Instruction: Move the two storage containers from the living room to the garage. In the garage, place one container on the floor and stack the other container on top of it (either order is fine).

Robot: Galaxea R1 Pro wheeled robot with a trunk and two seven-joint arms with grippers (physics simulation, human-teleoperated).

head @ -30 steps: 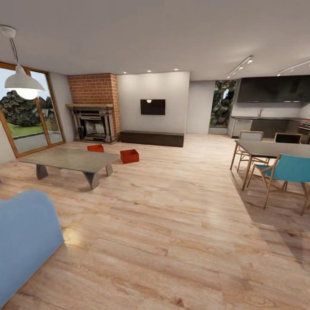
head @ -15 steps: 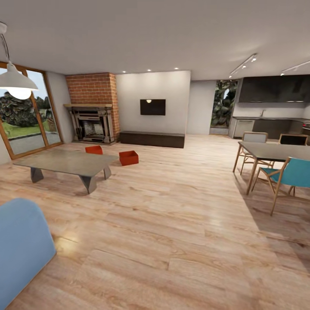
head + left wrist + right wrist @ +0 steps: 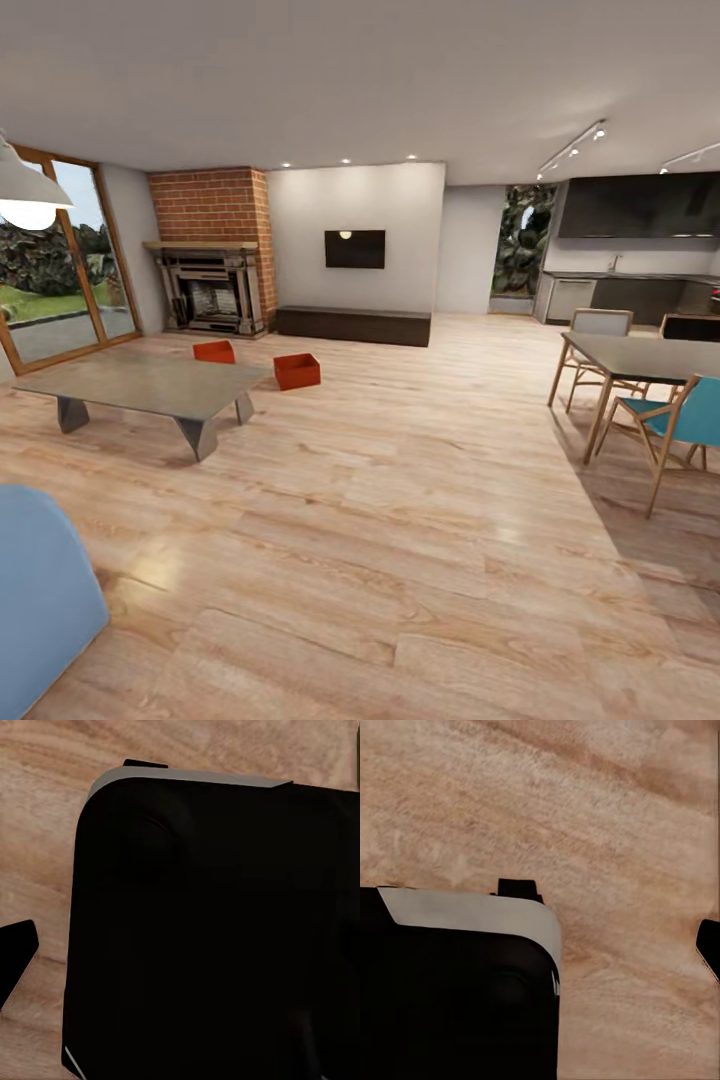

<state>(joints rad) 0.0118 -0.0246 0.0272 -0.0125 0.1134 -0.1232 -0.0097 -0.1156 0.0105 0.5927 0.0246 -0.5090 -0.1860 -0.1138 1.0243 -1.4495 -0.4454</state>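
Camera view has shifted slightly forward; the two storage containers (image 3: 298, 370) (image 3: 214, 351) lie far ahead-left on the wood floor (image 3: 400, 520), beyond the coffee table (image 3: 140, 385). Jaws' state cannot be told.

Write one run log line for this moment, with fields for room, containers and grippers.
room: living room | containers: two storage containers on wood floor beyond coffee table, apart, untouched | grippers: state unclear
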